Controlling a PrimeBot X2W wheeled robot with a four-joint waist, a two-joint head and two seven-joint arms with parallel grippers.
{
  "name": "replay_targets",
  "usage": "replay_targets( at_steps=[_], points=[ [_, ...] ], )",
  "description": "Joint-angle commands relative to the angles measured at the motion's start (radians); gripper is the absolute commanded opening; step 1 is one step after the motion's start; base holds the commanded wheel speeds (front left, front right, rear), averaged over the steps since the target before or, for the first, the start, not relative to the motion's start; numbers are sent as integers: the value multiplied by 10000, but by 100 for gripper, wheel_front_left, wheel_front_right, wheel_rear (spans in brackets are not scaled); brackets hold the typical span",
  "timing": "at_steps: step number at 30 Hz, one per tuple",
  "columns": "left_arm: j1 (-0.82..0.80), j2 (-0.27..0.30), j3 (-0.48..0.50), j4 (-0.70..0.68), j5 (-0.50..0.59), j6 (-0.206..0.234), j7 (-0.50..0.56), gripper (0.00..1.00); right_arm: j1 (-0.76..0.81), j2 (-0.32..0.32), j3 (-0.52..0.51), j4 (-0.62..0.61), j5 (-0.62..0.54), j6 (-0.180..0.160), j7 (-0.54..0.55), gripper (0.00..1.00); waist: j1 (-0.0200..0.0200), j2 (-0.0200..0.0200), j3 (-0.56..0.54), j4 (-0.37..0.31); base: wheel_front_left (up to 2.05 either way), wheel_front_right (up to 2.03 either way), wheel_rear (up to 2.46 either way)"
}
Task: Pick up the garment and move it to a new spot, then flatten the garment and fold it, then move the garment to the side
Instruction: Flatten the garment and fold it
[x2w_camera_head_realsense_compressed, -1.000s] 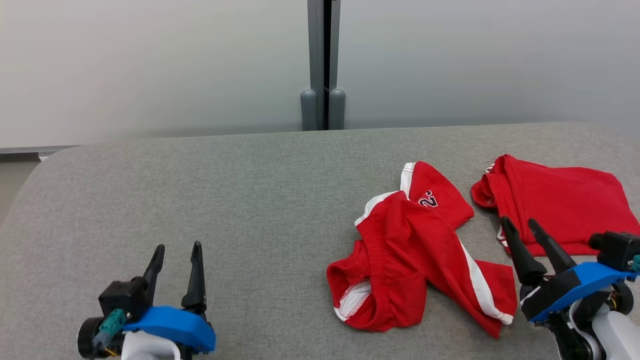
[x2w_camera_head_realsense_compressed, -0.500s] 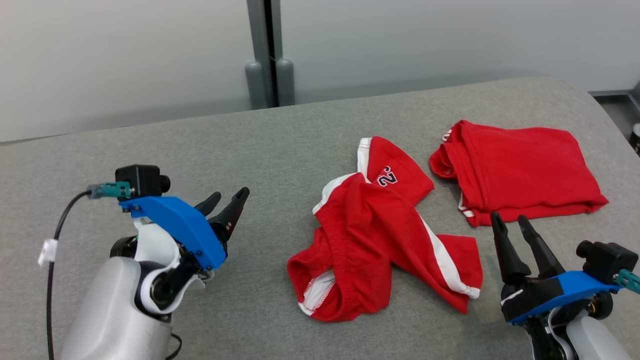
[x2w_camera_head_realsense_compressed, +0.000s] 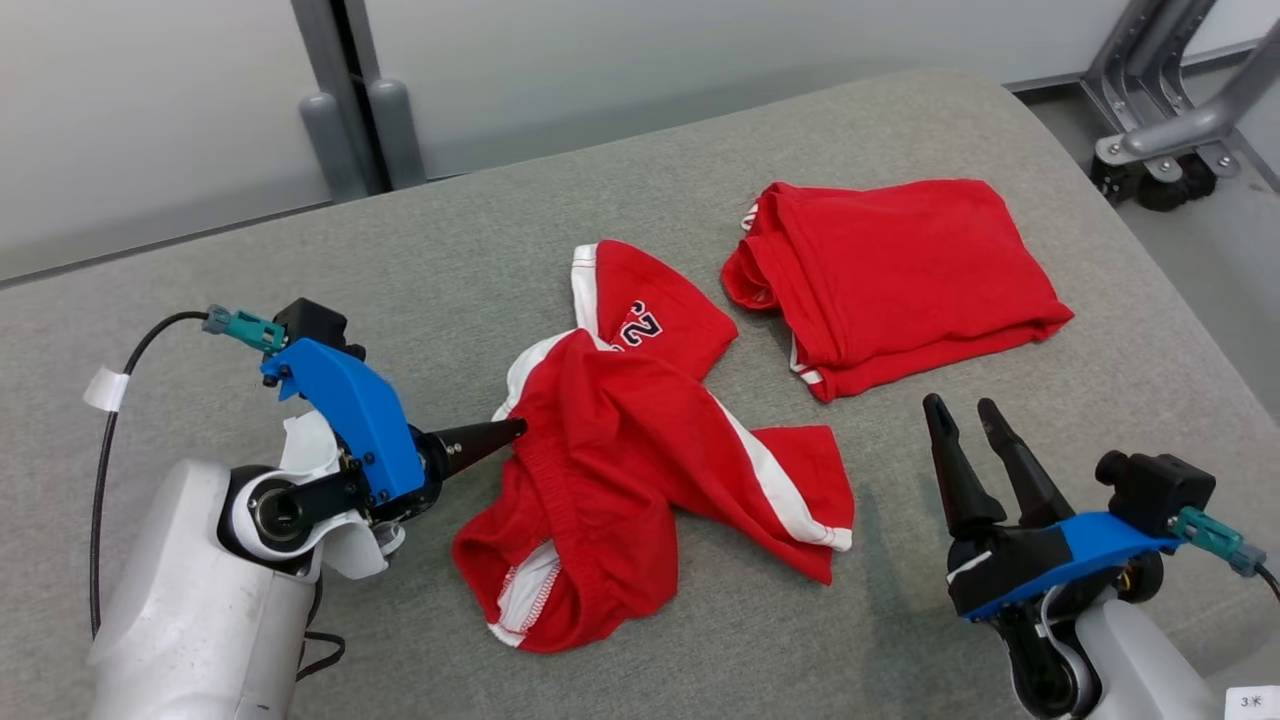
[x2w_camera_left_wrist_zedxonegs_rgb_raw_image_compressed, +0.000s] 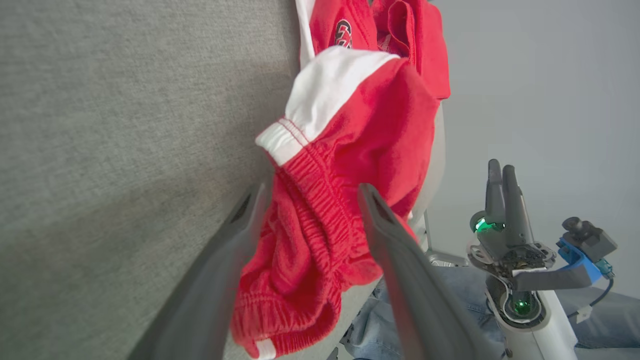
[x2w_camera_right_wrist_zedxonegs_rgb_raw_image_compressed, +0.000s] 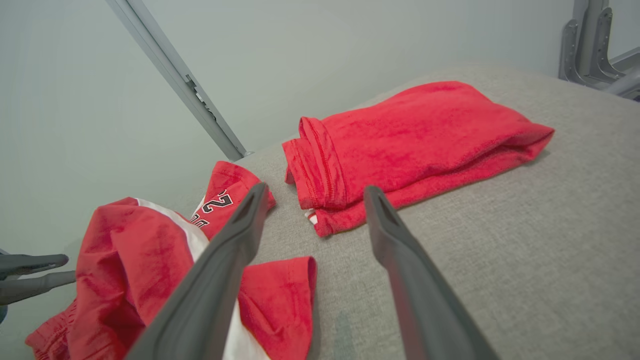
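Observation:
The garment (x2w_camera_head_realsense_compressed: 640, 450) is a crumpled pair of red shorts with white side stripes and a number print, lying mid-table. My left gripper (x2w_camera_head_realsense_compressed: 510, 432) points right at its left edge and is open. In the left wrist view the elastic waistband of the garment (x2w_camera_left_wrist_zedxonegs_rgb_raw_image_compressed: 350, 125) sits between the spread fingers of the left gripper (x2w_camera_left_wrist_zedxonegs_rgb_raw_image_compressed: 314, 190), which grip nothing. My right gripper (x2w_camera_head_realsense_compressed: 960, 410) stands open to the front right of the shorts, apart from them. The right wrist view has the garment (x2w_camera_right_wrist_zedxonegs_rgb_raw_image_compressed: 130, 260) at lower left, beside the open right gripper (x2w_camera_right_wrist_zedxonegs_rgb_raw_image_compressed: 316, 190).
A second red garment (x2w_camera_head_realsense_compressed: 890, 270), folded, lies at the back right of the grey cloth-covered table (x2w_camera_head_realsense_compressed: 300, 290). The table's rounded right edge is close by, with a metal frame (x2w_camera_head_realsense_compressed: 1160, 120) on the floor beyond. A grey post (x2w_camera_head_realsense_compressed: 350, 110) stands behind the table.
The head camera has swung right, shifting the whole picture left. My left arm has reached right until its open fingers meet the shorts' waistband. The right gripper has shifted and turned a little.

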Motion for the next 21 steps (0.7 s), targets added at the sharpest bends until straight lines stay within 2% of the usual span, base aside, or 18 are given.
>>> replay_targets(
  at_steps=[1, 6, 12, 14, 15, 21],
  points=[
    [-224, 32, 42, 63, -60, -15, 5, 100, -146, 45, 33, 26, 58, 1, -65, 100, -1, -1, -5, -118, 0, 0, 0],
    [-350, 8, 80, 404, -213, -48, -76, 100, -253, 153, 179, 142, 195, 1, -102, 100, -1, -1, 162, -453, 0, 0, 0],
    [-540, -109, 206, 512, -568, -98, -515, 100, -353, 188, 271, 270, 293, 1, -130, 100, -1, -1, 243, -517, 0, 0, 0],
    [-610, -145, 184, 394, -699, -104, -757, 39, -387, 204, 285, 290, 299, 1, -130, 100, -1, -1, 266, -459, 0, 0, 0],
    [-605, -132, 134, 370, -741, -97, -817, 0, -428, 216, 298, 285, 288, 1, -129, 100, -1, -1, 277, -428, 0, 0, 0],
    [-513, -39, -373, -13, -1116, -100, -1067, 0, -535, 214, 320, 321, 180, 1, -130, 100, -1, -1, 236, -173, 0, 0, 0]
  ],
)
